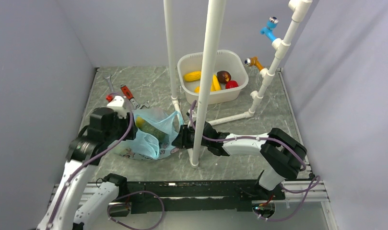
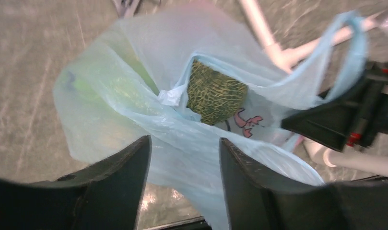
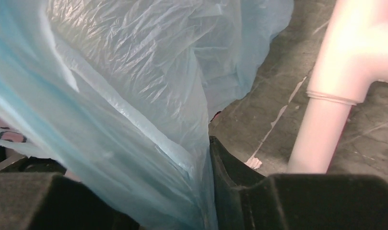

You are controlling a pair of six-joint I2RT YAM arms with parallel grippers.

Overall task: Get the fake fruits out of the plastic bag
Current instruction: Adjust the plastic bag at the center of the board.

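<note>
The light blue plastic bag (image 1: pixel 151 139) lies on the table between my grippers. A dark green netted melon (image 2: pixel 216 98) shows in its open mouth, also in the top view (image 1: pixel 154 130). A yellow-green fruit (image 2: pixel 86 91) shows through the film on the left. My left gripper (image 2: pixel 184 182) is open at the bag's left side, with loose film lying below its fingers. My right gripper (image 1: pixel 178 137) is partly open around the bag's right edge, and film fills its jaws in the right wrist view (image 3: pixel 182 201). A handle loop (image 2: pixel 355 52) stretches towards it.
A white tub (image 1: pixel 235 57) at the back holds a yellow lemon (image 1: pixel 192 75), a banana (image 1: pixel 215 84), a dark fruit (image 1: pixel 224 75) and a red fruit (image 1: pixel 231 84). White PVC pipes (image 1: pixel 204 81) stand just beside my right gripper. A red-handled wrench (image 1: pixel 127 92) lies behind the bag.
</note>
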